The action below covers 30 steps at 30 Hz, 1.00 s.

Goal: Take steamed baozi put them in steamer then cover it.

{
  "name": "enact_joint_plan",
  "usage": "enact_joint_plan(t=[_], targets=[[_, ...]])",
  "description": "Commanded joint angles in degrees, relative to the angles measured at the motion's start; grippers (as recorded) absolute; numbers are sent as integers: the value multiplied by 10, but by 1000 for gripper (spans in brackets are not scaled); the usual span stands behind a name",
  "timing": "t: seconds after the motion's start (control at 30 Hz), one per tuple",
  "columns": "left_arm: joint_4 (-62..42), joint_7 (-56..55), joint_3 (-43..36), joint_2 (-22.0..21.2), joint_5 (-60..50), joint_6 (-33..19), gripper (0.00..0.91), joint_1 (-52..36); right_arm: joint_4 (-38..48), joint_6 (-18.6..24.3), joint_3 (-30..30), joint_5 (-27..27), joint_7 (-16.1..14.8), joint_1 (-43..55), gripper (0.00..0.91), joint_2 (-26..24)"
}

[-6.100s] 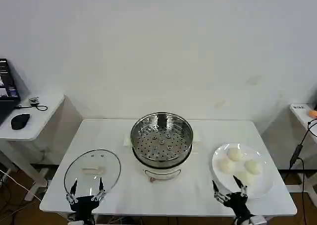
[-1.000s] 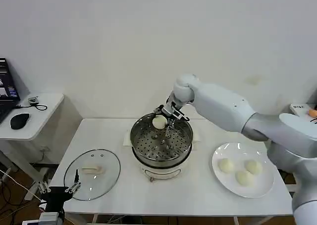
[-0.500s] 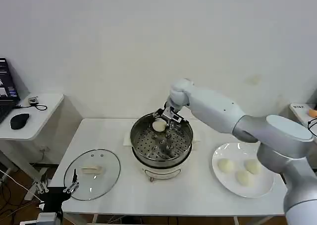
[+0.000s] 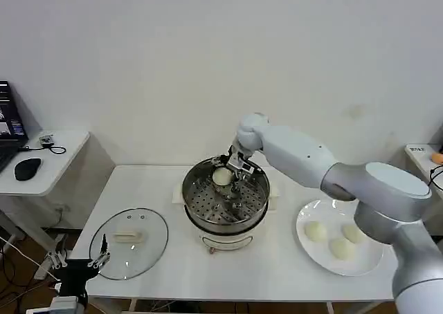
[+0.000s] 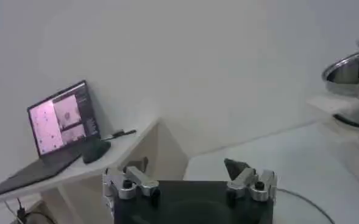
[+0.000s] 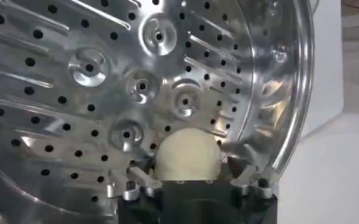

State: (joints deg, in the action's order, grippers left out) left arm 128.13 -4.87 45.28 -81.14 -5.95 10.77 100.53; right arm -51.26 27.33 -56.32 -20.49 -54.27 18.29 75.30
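My right gripper (image 4: pixel 230 172) is inside the steamer (image 4: pixel 225 196), jaws open around one smooth, round, creamy baozi (image 6: pixel 186 154) on the perforated steel tray (image 6: pixel 75 91) near the far wall. Three more baozi (image 4: pixel 334 238) lie on the white plate (image 4: pixel 374 259) to the right. The glass cover (image 4: pixel 129 243), metal-rimmed, lies flat on the table's (image 4: pixel 166 189) left. My left gripper (image 5: pixel 190 182) is parked below that corner, jaws apart.

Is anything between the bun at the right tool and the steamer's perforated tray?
Nothing visible. The right tool is open around the creamy-white round bun inside the shiny steel steamer, directly on its bare perforated tray.
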Motion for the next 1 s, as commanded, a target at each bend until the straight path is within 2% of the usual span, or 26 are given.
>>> enact_joint_plan(t=[0.03,0.17,0.23,0.3,0.37,0.5,0.6,0.73,0.83,1.0], targets=[[-5,0,-2,1,0,1,907,-3,-97,-72,0,96,-32,41,907,-64],[-7,1,-11,6,1,2,907,-7,-175,-150,-1,165,-47,77,907,-134],[-7,1,-13,10,4,3,907,-9,-202,-176,-3,179,-51,92,907,-168],[-8,1,-14,14,7,7,907,-13,-238,-212,-9,203,-59,117,907,-225],[-9,2,-17,20,10,11,907,-17,-262,-243,-11,211,-62,126,907,-254],[-6,3,-21,30,14,14,907,-20,-307,-298,-22,208,-71,129,907,-356],[-4,5,-16,40,20,15,907,-24,-338,-320,-30,207,-74,113,907,-422],[-5,6,-9,51,31,17,907,-26,-388,-348,-49,195,-59,69,907,-503],[-5,7,-5,58,34,17,907,-28,-409,-363,-36,182,-48,14,907,-533],[-6,7,-2,65,37,19,907,-33,-426,-389,8,176,-23,-78,907,-553]])
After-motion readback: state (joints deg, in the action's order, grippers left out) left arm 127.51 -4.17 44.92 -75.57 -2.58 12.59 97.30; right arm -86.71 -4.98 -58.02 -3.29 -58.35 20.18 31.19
